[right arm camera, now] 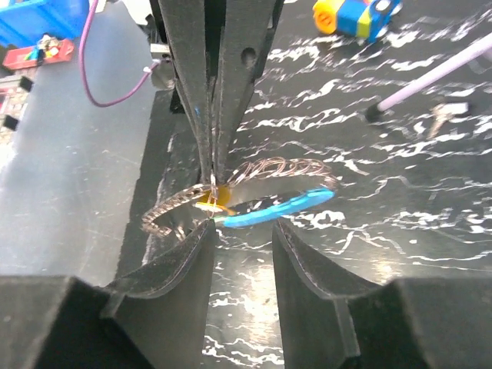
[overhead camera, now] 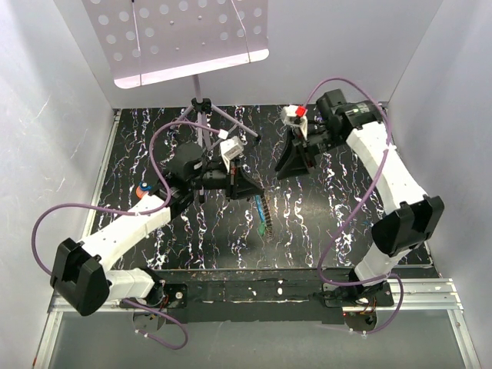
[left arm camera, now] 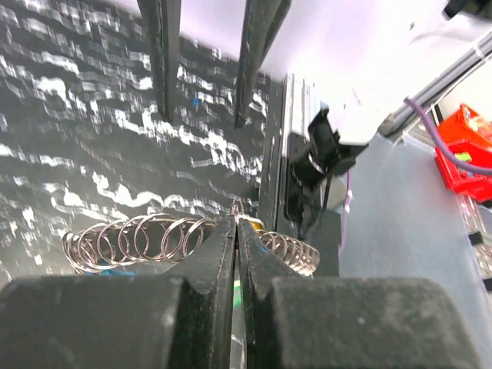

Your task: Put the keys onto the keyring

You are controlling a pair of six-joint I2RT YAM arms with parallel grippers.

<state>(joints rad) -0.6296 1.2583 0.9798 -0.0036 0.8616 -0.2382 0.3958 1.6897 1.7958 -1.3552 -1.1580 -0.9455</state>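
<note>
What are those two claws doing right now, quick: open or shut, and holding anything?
Left gripper: shut, pinching the chain of metal rings.
Right gripper: open, gripping nothing.

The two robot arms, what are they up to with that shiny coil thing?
The left arm's fingers are pinched shut on a chain of metal rings over the black table. A blue strip of the chain's loop sticks out beside the pinch, and a yellow-orange piece shows right at it; whether that piece is threaded on yet, I cannot tell. The right arm's fingers stand open close by, gripping nothing.
</note>
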